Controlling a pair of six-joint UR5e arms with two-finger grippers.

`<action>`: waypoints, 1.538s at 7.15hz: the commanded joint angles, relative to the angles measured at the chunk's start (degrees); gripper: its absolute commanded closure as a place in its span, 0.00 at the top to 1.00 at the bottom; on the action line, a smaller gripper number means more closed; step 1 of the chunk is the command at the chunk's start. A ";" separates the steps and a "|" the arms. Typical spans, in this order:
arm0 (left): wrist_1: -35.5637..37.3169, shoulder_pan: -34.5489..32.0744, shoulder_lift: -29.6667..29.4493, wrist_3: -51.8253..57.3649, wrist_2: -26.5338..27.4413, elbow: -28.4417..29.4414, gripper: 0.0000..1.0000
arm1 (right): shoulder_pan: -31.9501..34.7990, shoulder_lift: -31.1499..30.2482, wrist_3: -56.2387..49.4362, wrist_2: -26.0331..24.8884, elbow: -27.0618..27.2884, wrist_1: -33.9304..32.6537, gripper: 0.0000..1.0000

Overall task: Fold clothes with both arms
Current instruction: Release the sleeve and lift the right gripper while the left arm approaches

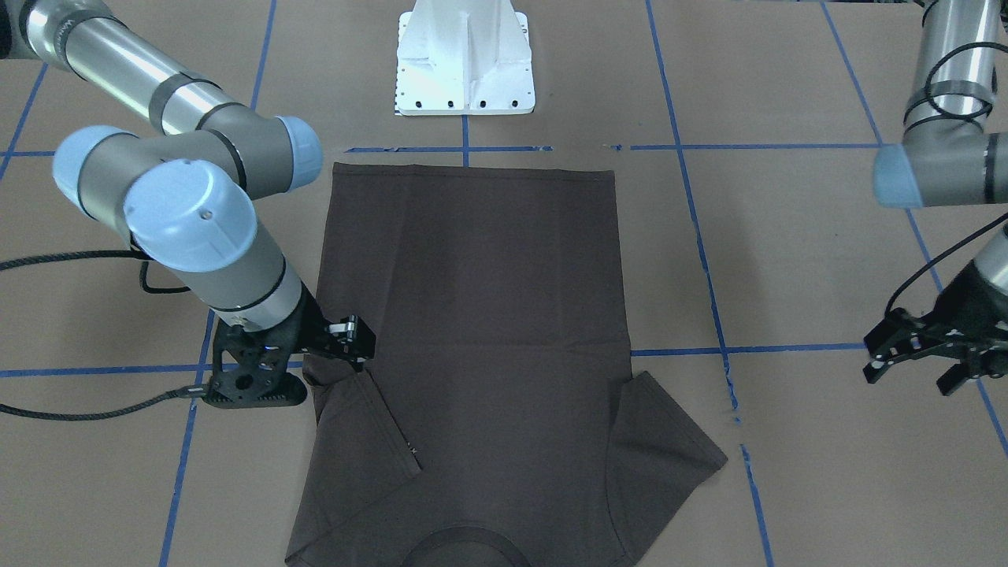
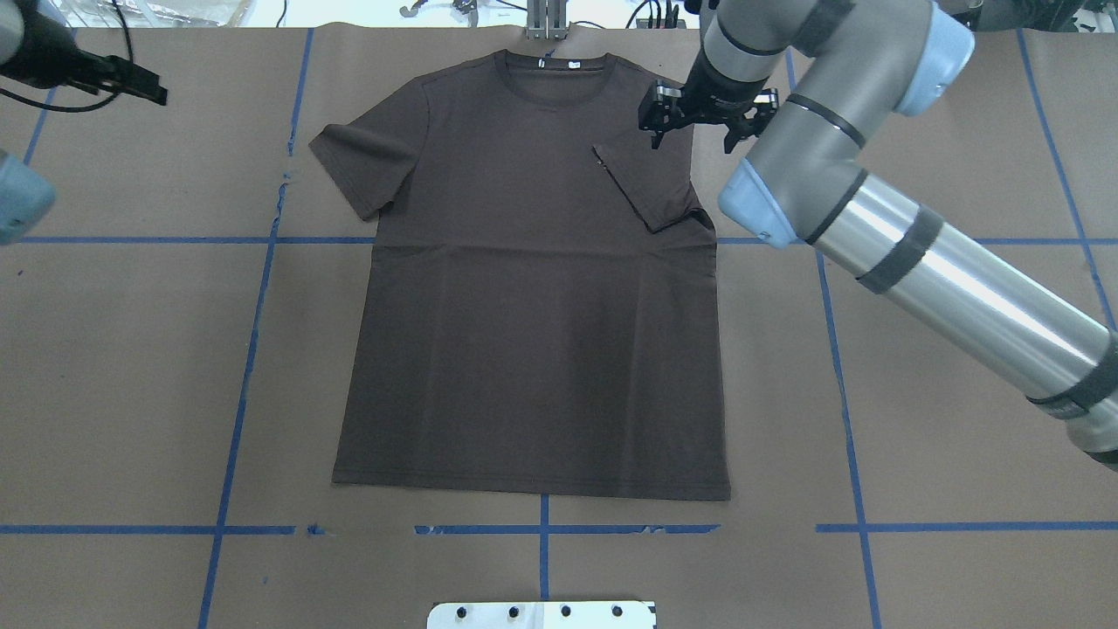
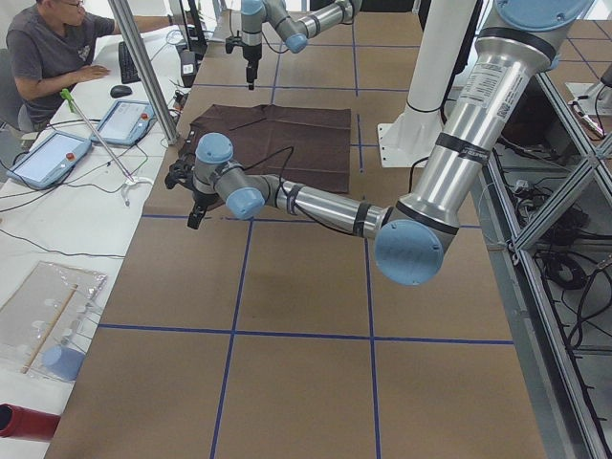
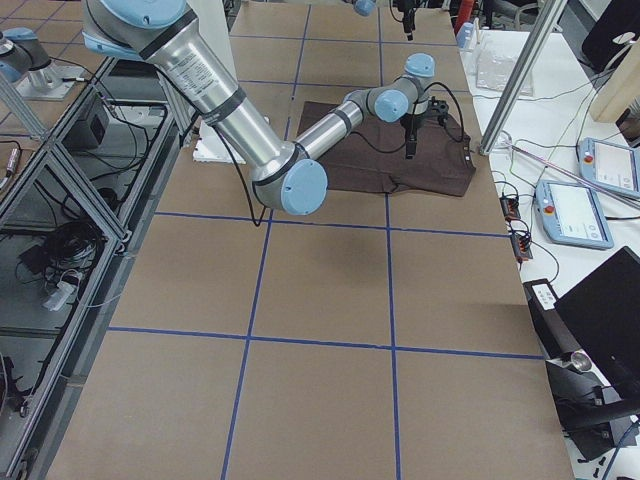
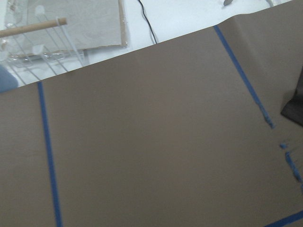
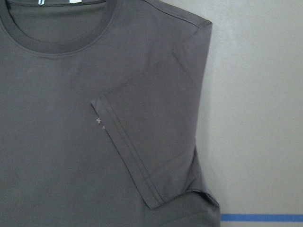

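The dark grey-brown T-shirt (image 2: 533, 306) lies flat on the brown table, collar (image 2: 552, 83) on the side away from the robot. One sleeve (image 2: 651, 179) is folded inward onto the chest; it fills the right wrist view (image 6: 151, 142). The other sleeve (image 2: 362, 166) lies spread out. My right gripper (image 2: 690, 131) hovers open and empty over the shoulder by the folded sleeve; in the front view it (image 1: 358, 346) is at the shirt's edge. My left gripper (image 1: 913, 374) is open and empty, well off to the side of the shirt (image 1: 480, 315).
The white pedestal base (image 1: 465, 63) stands just behind the hem. Blue tape lines (image 2: 253, 349) cross the table. An operator (image 3: 48, 48) sits beyond the far edge with control tablets (image 3: 57, 158) and a metal post (image 3: 143, 67). The left wrist view shows bare table and a shirt corner (image 5: 296, 101).
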 commanded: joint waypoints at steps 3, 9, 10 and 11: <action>-13.36 12.90 -10.47 -21.32 12.82 14.41 1.00 | 1.05 -9.08 -0.08 0.56 10.71 -1.22 1.00; -13.45 15.20 -14.35 -23.89 20.73 23.22 1.00 | 1.04 -9.26 0.63 0.73 10.88 -0.96 1.00; -13.71 15.29 -14.44 -23.89 21.00 23.66 0.99 | 1.04 -9.26 0.71 0.73 10.79 -0.96 1.00; -14.50 15.37 -14.44 -23.89 21.00 24.36 0.99 | 0.87 -9.17 0.72 0.65 10.79 -0.96 1.00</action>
